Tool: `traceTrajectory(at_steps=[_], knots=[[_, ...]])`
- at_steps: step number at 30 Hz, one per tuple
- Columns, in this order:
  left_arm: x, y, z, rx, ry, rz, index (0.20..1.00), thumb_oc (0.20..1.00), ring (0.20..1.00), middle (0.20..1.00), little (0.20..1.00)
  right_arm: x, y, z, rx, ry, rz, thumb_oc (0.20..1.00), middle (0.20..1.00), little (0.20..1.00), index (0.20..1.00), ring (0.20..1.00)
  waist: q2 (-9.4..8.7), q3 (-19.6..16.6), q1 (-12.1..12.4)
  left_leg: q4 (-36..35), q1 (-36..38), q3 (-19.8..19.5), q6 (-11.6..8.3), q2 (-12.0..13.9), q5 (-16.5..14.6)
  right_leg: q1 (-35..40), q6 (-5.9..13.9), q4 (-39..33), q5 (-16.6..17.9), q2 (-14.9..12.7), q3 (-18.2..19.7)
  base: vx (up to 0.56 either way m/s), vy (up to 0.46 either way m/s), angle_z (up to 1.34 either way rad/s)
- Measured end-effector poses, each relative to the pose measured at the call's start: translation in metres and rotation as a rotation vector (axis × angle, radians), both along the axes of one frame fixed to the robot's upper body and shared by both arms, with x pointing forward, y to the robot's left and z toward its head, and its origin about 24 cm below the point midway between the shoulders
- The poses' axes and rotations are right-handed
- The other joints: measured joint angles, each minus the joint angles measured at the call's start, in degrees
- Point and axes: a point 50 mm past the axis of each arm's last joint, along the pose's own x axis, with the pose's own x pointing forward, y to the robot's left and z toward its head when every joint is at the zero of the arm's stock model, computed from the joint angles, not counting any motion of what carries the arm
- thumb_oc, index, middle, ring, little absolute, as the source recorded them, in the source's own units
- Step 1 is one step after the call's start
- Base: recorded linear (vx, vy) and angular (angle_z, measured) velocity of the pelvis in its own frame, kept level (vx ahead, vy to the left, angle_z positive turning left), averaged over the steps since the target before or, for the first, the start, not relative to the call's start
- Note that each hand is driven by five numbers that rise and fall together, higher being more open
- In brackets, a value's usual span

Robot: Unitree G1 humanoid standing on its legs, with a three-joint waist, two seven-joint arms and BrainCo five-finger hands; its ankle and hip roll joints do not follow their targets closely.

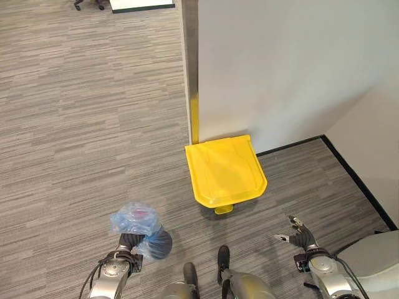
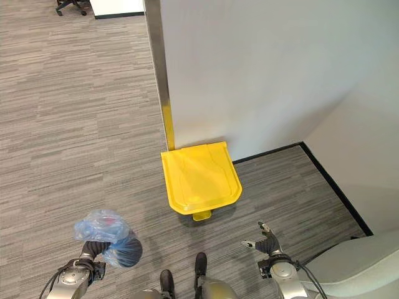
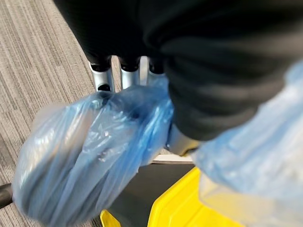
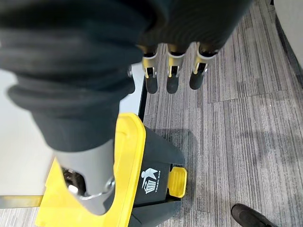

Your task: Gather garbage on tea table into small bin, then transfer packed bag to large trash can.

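Carpet (image 1: pixel 81 112) in grey stripes spread wide to my left and ahead, open room for moving, while a white wall (image 1: pixel 280 68) rose on the right with a metal corner post (image 1: pixel 190 68) at its edge and a dark baseboard (image 1: pixel 355 177) running along its foot. Against that corner stood the large trash can (image 1: pixel 225 171), its yellow lid (image 2: pixel 201 177) shut and flat, the long side running from the wall toward me, the yellow foot pedal (image 1: pixel 223 210) sticking out on my side. In my right wrist view the can's dark body showed under the lid.

Next in size came the packed bag (image 1: pixel 138 227), blue and crumpled, bulging above and beside my left hand (image 1: pixel 128 243). It sat low on my left, well apart from the can, with bare carpet between them. Its bulk ran roughly up and away from my wrist, a rounder dark-blue lobe hanging to the inner side. My left hand's fingers (image 3: pixel 102 78) ran down into the plastic, and their tips were hidden in it, so I could not tell how tightly they closed.

My right hand (image 1: pixel 298 237) hung low on my right, fingers (image 4: pixel 171 71) straight and relaxed, thumb apart, holding nothing, near the can's pedal side yet not touching it.
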Motion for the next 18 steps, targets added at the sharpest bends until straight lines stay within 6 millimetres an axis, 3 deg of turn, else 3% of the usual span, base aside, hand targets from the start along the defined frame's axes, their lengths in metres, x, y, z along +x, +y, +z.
traceTrajectory(at_steps=[3, 5, 6, 10, 11, 12, 14, 15, 16, 17, 18], knots=[[0.000, 0.001, 0.001, 0.005, -0.001, 0.001, 0.200, 0.200, 0.200, 0.200, 0.200, 0.000, 0.000, 0.000, 0.000, 0.001, -0.001, 1.000, 1.000, 1.000, 1.000, 1.000, -0.19, 0.99, -0.05, -0.29, 0.52, -0.17, 0.45, -0.35, -0.78, -2.82, 2.51, 6.68, -2.72, -1.06, -0.15, 0.11, 0.058, 0.06], [-0.001, 0.001, 0.000, 0.005, 0.003, 0.005, 0.200, 0.200, 0.200, 0.200, 0.200, -0.003, 0.000, -0.002, 0.001, 0.009, -0.003, 1.000, 1.000, 1.000, 1.000, 1.000, -0.20, 2.04, 0.08, -0.18, 1.45, -0.49, 1.23, -0.80, -1.61, -6.05, 4.85, 13.46, -7.17, -2.44, -0.56, 0.24, 0.020, 0.00], [0.000, 0.002, 0.000, 0.009, 0.003, 0.012, 0.200, 0.200, 0.200, 0.200, 0.200, 0.004, 0.001, 0.002, 0.001, -0.013, 0.004, 1.000, 1.000, 1.000, 1.000, 1.000, -0.24, 2.79, -0.13, 0.02, 1.59, -0.81, 1.51, -0.75, -1.75, -9.06, 5.65, 16.90, -7.86, -4.33, -3.13, 0.20, -0.002, -0.12], [0.000, 0.002, -0.004, 0.008, 0.020, 0.017, 0.200, 0.200, 0.200, 0.200, 0.200, 0.002, 0.001, 0.001, 0.001, -0.007, 0.004, 1.000, 1.000, 1.000, 1.000, 1.000, -0.38, 3.98, -1.49, 0.10, 3.99, -1.88, 1.25, -1.46, -3.21, -14.97, 8.08, 6.02, -5.90, -7.76, -3.27, 0.30, -0.069, 0.13], [0.001, 0.003, -0.004, 0.010, 0.020, 0.020, 0.200, 0.200, 0.200, 0.200, 0.200, 0.000, 0.001, 0.000, 0.001, -0.001, 0.002, 1.000, 1.000, 1.000, 1.000, 1.000, -0.73, 4.03, -1.50, 0.78, 4.14, -2.03, 1.01, -1.61, -4.18, -15.75, 8.31, 3.90, -5.81, -7.84, -3.29, 0.29, -0.127, 0.45], [0.009, 0.002, 0.000, 0.013, -0.001, 0.018, 0.200, 0.200, 0.200, 0.200, 0.200, -0.006, 0.000, -0.003, 0.001, 0.016, -0.004, 1.000, 1.000, 1.000, 1.000, 1.000, -1.39, 4.55, -1.91, 3.37, 3.87, -4.55, 0.76, -2.18, -6.20, -16.01, 8.52, 1.10, -5.94, -8.64, -3.12, 0.19, -0.087, 0.78], [0.013, 0.002, 0.002, 0.016, -0.014, 0.016, 0.200, 0.200, 0.200, 0.200, 0.200, -0.015, -0.003, -0.009, -0.001, 0.053, -0.022, 1.000, 1.000, 1.000, 1.000, 1.000, -2.73, 3.87, -2.83, 5.97, 4.44, -7.76, -0.85, -2.23, -9.21, -15.04, 8.73, 2.67, -5.84, -8.82, -2.96, 0.36, -0.204, 1.01], [0.013, 0.003, 0.003, 0.020, -0.013, 0.014, 0.200, 0.200, 0.200, 0.200, 0.200, -0.020, -0.005, -0.011, -0.005, 0.068, -0.031, 1.000, 1.000, 1.000, 1.000, 1.000, -3.67, 3.45, -3.03, 6.53, 5.41, -9.15, -2.12, -2.39, -10.58, -13.28, 7.57, 2.52, -6.50, -8.72, -2.97, 0.35, -0.221, 0.56], [0.009, 0.000, 0.000, 0.011, -0.007, 0.026, 0.200, 0.200, 0.200, 0.200, 0.200, -0.020, -0.012, -0.011, -0.012, 0.072, -0.055, 1.000, 1.000, 1.000, 1.000, 1.000, -2.03, 3.59, -2.20, 6.26, 6.47, -10.27, -2.89, -0.46, -11.84, -14.46, 7.18, 6.08, -5.42, -7.43, -2.94, 0.26, -0.287, 0.55], [0.011, -0.004, 0.001, 0.007, -0.017, 0.014, 0.200, 0.200, 0.200, 0.200, 0.200, -0.018, -0.015, -0.008, -0.017, 0.060, -0.071, 1.000, 1.000, 1.000, 1.000, 1.000, -0.85, 3.47, -3.31, 6.85, 6.24, -11.46, -4.14, 1.37, -12.55, -14.75, 6.14, 9.04, -7.23, -6.21, -3.79, 0.24, -0.276, 0.40], [0.012, -0.005, 0.002, 0.003, -0.024, 0.011, 0.200, 0.200, 0.200, 0.200, 0.200, -0.014, -0.017, -0.005, -0.024, 0.047, -0.063, 1.000, 1.000, 1.000, 1.000, 1.000, -0.58, 3.54, -3.11, 8.02, 6.27, -13.00, -4.39, 2.54, -12.27, -14.85, 5.27, 11.62, -7.19, -5.49, -4.87, 0.31, -0.330, 0.56]])
